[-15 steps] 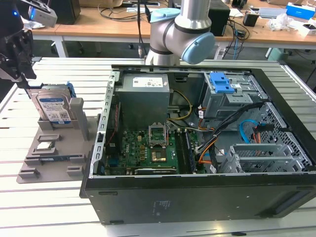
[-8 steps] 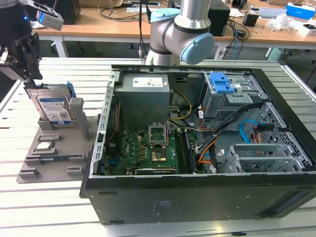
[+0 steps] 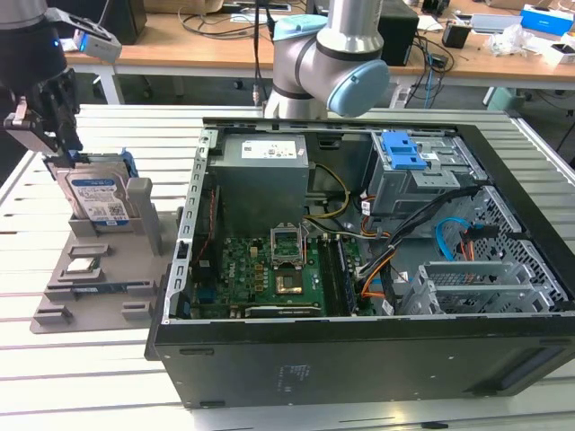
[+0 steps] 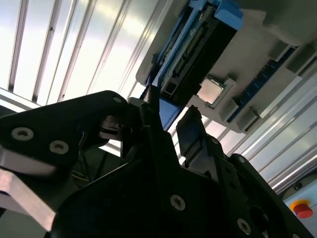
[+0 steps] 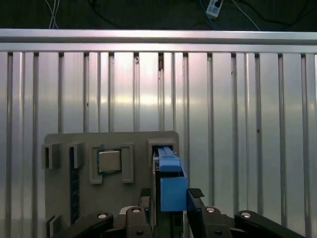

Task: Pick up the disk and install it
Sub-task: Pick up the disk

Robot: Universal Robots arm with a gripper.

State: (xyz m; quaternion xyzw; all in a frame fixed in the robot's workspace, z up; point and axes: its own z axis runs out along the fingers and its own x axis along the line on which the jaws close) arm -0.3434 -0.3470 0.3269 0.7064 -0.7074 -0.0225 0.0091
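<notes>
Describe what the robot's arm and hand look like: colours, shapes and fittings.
The arm is a thick silver-grey tube with rounded joints capped in pale blue. The hand is black and angular. In the second wrist view its plates carry small silver screw heads, and a bare silver metal bracket sits beside it.

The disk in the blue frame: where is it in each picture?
Exterior view: the disk stands upright in the grey holder, at the exterior view's left.
First wrist view: its blue edge, beside the chip.
Second wrist view: edge-on, beside the chip.
Shared landmark: the chip, square and silver.
</notes>
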